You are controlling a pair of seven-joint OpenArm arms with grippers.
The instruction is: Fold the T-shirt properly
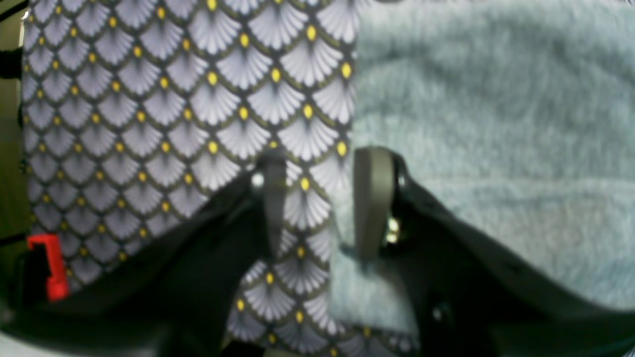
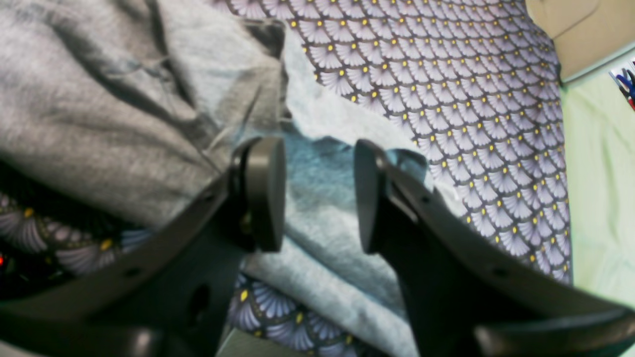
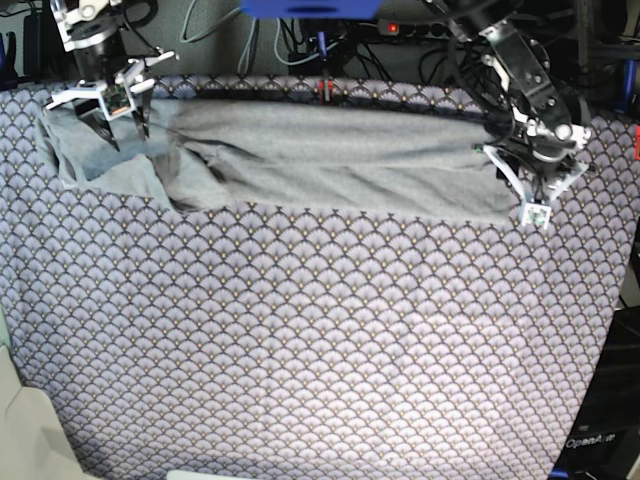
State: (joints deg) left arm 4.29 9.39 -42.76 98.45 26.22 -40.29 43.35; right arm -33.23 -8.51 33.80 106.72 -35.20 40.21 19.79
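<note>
T-shirt plain heather-grey, stretched long, rumpled at one end.

Even, soft light (no glare); both wrist views blurred close up, base view sharper.

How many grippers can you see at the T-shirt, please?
2: the right gripper at the T-shirt's far-left end in the base view, the left gripper at its far-right end.

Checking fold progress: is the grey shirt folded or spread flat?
Partly folded: the light heather-grey knit T-shirt lies as a long band, one end bunched.
</note>
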